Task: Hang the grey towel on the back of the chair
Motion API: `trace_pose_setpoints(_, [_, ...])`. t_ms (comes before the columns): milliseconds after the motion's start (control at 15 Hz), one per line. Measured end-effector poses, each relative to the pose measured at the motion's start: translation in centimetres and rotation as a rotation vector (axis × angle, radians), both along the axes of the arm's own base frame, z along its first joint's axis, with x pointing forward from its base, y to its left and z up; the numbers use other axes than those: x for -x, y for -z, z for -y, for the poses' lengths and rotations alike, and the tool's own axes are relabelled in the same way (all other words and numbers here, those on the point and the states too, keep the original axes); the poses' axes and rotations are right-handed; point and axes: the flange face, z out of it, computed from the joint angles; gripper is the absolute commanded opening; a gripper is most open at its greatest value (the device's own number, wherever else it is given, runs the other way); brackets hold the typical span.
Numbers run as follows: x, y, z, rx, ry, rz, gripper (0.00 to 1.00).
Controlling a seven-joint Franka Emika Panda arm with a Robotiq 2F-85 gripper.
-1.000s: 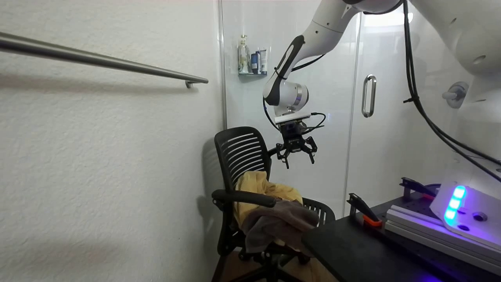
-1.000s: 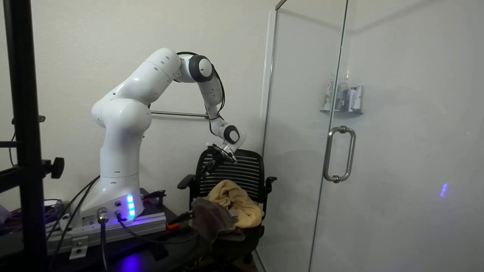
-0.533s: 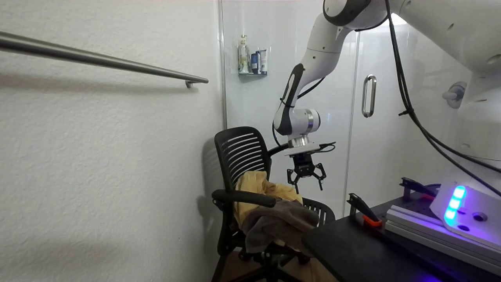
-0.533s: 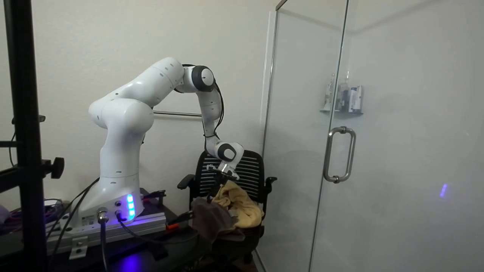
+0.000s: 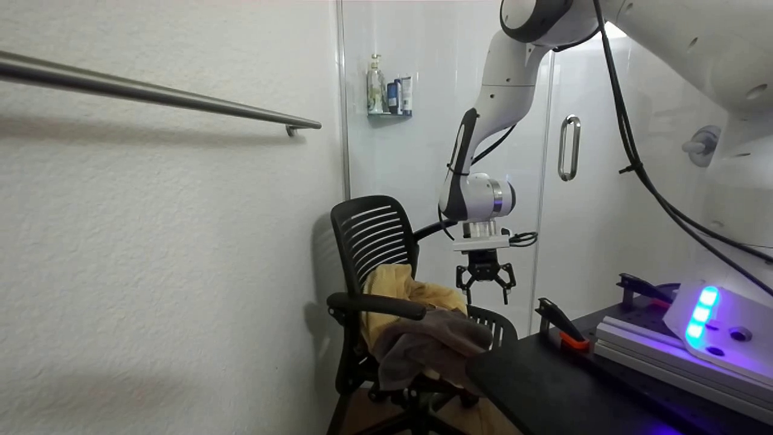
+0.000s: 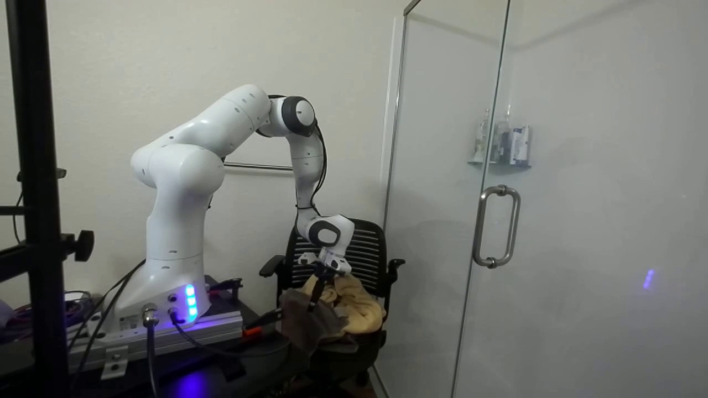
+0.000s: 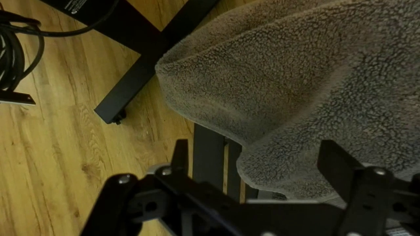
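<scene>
Yellow cloth point(image 5: 389, 284), metal wall bar point(image 5: 181, 98) — bottles point(image 5: 375, 90) on a small shelf point(image 5: 389, 115).

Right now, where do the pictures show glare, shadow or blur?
In both exterior views, blue base lights glare; in an exterior view, the rail casts a soft shadow on the wall; in the wrist view, the end effector looks blurrier than the grey towel.

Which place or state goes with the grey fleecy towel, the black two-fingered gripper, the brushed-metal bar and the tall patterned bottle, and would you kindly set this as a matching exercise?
1. Grey towel
2. Black gripper
3. Metal bar
4. Tall bottle

A. Fixed to the white textured wall
B. Open, pointing downward
C. On a small shelf
D. Draped on the black slatted chair seat

Pairs: 1-D, 2-B, 3-A, 4-C
</scene>
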Motion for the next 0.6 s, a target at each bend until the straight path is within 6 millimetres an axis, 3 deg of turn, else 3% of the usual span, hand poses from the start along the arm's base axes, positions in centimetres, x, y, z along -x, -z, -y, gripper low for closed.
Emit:
trace_pose_setpoints(333, [-2.1,1.7,0.6,0.053,0.051,0.099,1.0])
trace_pose_setpoints(600, [-2.1,3.5,1.4,0.053,0.008,0.12,1.0])
